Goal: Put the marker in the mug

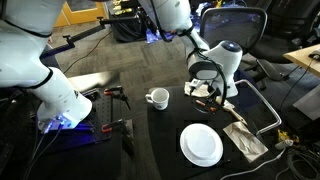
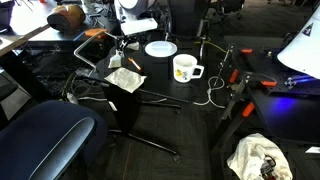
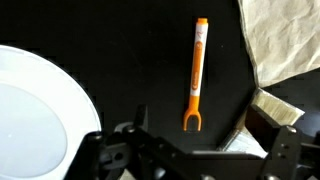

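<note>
In the wrist view the white plate [image 3: 40,110] is cut off by the left edge, and its near rim is hidden behind the gripper [image 3: 195,148], whose dark fingers, cut by the bottom edge, are hard to tell from the black table [image 3: 120,50]. The crumpled paper [image 3: 285,40] runs out past the top and right edges. The marker [image 3: 197,72] is small but visible in both exterior views. In an exterior view the yellowish print on the mug [image 2: 184,68] is too blurred to read

The arm [image 1: 178,18] is built of smooth, rounded white segments and ends in a black claw [image 3: 190,152].
</note>
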Controlling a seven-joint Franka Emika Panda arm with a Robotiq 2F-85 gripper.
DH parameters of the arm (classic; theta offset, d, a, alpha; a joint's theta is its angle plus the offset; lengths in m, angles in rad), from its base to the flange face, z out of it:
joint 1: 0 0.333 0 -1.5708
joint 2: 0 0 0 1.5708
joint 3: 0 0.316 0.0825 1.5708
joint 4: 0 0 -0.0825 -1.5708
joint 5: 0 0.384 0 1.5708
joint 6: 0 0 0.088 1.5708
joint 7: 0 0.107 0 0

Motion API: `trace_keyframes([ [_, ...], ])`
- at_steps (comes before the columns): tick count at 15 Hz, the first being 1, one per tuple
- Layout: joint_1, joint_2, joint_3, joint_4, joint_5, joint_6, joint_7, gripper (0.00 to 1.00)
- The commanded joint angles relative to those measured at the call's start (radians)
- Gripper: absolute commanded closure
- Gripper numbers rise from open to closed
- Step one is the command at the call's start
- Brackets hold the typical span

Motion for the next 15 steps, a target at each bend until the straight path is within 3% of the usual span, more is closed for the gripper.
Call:
trace_keyframes([
  [1,0.006,0.045,-0.015,0.079,0.006,-0.069,0.031,0.0],
  [9,0.002,0.113,-0.024,0.163,0.004,-0.117,0.039,0.0],
  [10,0.004,0.118,-0.027,0.167,0.003,-0.118,0.041,0.25],
  [11,0.005,0.124,-0.029,0.173,0.002,-0.121,0.046,0.26],
  [15,0.001,0.139,-0.025,0.189,0.004,-0.126,0.068,0.58],
])
